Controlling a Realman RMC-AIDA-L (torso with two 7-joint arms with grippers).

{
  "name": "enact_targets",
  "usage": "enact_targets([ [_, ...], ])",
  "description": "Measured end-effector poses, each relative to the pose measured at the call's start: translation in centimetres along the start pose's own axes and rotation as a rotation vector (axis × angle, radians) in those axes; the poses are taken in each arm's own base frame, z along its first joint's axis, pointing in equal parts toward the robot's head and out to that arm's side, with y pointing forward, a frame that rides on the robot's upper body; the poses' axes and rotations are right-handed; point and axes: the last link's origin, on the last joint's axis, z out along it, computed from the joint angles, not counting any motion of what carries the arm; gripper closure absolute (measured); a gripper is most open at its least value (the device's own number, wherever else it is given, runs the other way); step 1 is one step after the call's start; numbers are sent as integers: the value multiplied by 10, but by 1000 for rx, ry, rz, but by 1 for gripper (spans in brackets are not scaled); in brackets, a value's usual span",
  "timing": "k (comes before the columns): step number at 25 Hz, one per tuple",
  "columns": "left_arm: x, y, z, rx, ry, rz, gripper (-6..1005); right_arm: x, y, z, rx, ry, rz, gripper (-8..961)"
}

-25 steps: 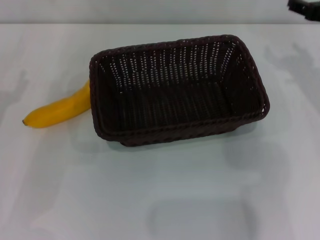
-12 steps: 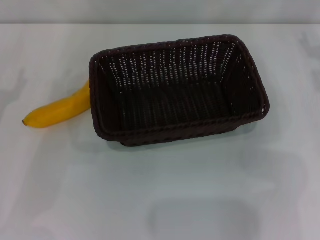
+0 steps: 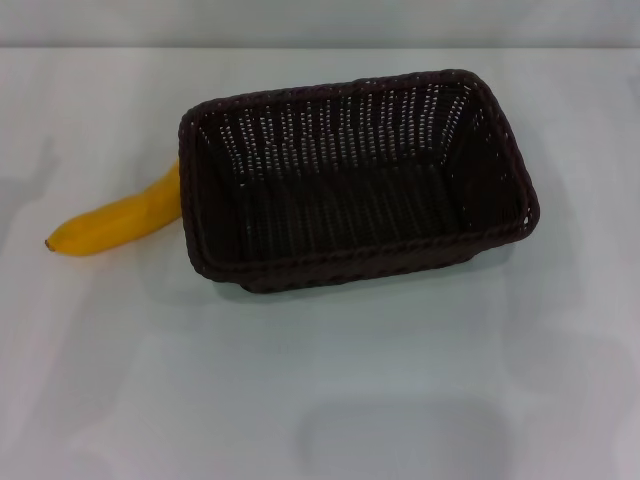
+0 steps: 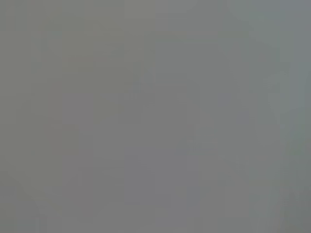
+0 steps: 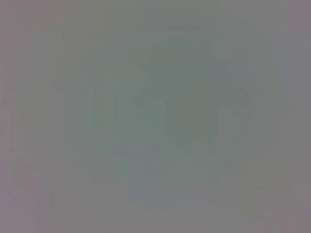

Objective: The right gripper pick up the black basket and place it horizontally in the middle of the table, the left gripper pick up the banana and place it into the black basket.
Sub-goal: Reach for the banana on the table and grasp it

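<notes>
From the head camera I see the black basket [image 3: 355, 180] sitting upright on the white table [image 3: 320, 380], long side running across my view, a little skewed so its right end lies farther from me than its left. It sits roughly mid-table, slightly toward the far half. Its inside holds nothing that I can make out, only the dark weave of the floor and the sloped sides.

The banana [image 3: 115, 218] lies flat on the table on the robot's left side of the basket, outside it. Its dark tip points away to the left and toward me; its other end runs up against the basket's left wall — touching or tucked just behind the rim, I can't quite tell which from this angle.

Neither the left gripper nor the right gripper shows in the head view, so I cannot tell how either set of jaws stands. Both wrist cameras give me only a flat grey field — possibly bare surface seen close up, but nothing I can identify.
</notes>
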Motion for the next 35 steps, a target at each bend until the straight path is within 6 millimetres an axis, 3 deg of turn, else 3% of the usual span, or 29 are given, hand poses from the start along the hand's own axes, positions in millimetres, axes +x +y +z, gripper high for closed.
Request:
enact_targets([
  [14,18,7,1,-71,100,-7,122,5,16,-32,-238,-138,153,153],
  [23,16,20,25,-150,-129,52,123,8,13,-41,-245,-151,164,153],
  [35,46,12,31,-96,-427,80,123,9,12,-42,-245,-143,164,154],
])
